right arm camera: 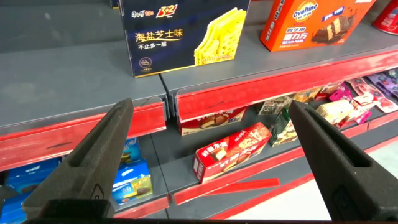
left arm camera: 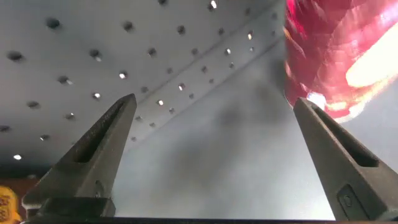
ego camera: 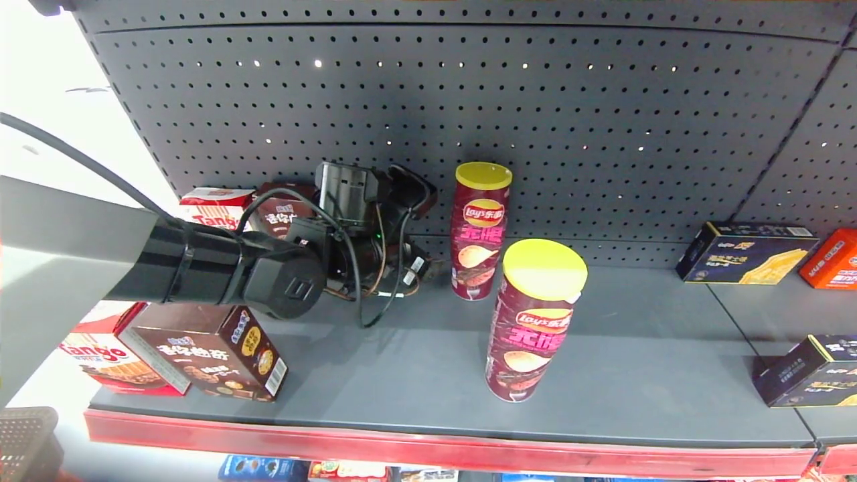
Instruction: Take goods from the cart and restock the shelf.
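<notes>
The grey shelf (ego camera: 415,361) has a flat matte top, a pegboard back wall (ego camera: 469,100) with light coming through some of the holes, and a red strip (ego camera: 402,442) along its front edge. Two tall chip cans with yellow lids stand upright on it. The back can (ego camera: 479,231) is close to the pegboard, and the front can (ego camera: 532,321) stands nearer the red strip, a little to the right.

The left arm lies across the shelf from the left. The left gripper (left arm camera: 214,106) is spread wide with nothing between its fingers, just beside the back can (left arm camera: 336,56).

To the left sit a brown box (ego camera: 214,351) and a red-and-white box (ego camera: 100,355), with more of the same behind the arm. On the right are dark boxes (ego camera: 743,253) and an orange box (ego camera: 830,258).

The right gripper (right arm camera: 211,104) hangs out in front of the shelving, also wide open and empty. It faces a dark cracker box (right arm camera: 186,34), with red boxes (right arm camera: 233,152) and blue packets (right arm camera: 134,177) on the lower shelves.
</notes>
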{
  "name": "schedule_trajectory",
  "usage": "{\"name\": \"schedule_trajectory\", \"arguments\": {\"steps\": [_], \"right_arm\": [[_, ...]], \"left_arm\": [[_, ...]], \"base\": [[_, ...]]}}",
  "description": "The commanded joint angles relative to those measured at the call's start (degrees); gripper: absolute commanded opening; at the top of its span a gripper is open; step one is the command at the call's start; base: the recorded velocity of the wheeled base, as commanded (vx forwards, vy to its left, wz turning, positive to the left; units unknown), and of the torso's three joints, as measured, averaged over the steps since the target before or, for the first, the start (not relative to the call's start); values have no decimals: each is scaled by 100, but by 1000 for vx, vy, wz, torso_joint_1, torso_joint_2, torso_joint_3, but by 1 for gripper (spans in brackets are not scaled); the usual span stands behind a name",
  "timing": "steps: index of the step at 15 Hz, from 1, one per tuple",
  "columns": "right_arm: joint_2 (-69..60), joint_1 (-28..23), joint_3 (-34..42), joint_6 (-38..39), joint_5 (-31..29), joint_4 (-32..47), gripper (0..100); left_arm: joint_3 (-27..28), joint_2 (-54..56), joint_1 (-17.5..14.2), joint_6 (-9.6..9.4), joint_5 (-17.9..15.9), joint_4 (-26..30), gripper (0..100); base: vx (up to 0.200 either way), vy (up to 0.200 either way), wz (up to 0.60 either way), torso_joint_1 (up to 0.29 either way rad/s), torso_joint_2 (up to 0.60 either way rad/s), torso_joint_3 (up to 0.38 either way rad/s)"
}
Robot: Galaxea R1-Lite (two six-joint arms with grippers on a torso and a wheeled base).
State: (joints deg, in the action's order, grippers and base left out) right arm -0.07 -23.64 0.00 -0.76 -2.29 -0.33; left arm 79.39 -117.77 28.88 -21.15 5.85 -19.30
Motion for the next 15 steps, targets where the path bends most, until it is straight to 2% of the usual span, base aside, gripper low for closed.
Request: {"name": "schedule_trajectory", "arguments": {"steps": [1,4,7,10,15], "right_arm": [[7,-1,0,-4,1,-2,100],[7,-1,0,-4,1,-2,100],[7,-1,0,-4,1,-2,100],[7,-1,0,-4,1,-2,100],[7,-1,0,-4,1,-2,100]], "left_arm": [[306,-176,-75,-3,30,-4,100],[648,-457,-75,23,30,-83,100],[631,-598,39,261,21,-417,100],[587,-606,74,278,21,-417,100],[218,-360,83,278,30,-426,100]], "base": [[0,0,0,0,0,0],[0,0,0,0,0,0],[0,0,0,0,0,0],[0,0,0,0,0,0],[0,0,0,0,0,0]]}}
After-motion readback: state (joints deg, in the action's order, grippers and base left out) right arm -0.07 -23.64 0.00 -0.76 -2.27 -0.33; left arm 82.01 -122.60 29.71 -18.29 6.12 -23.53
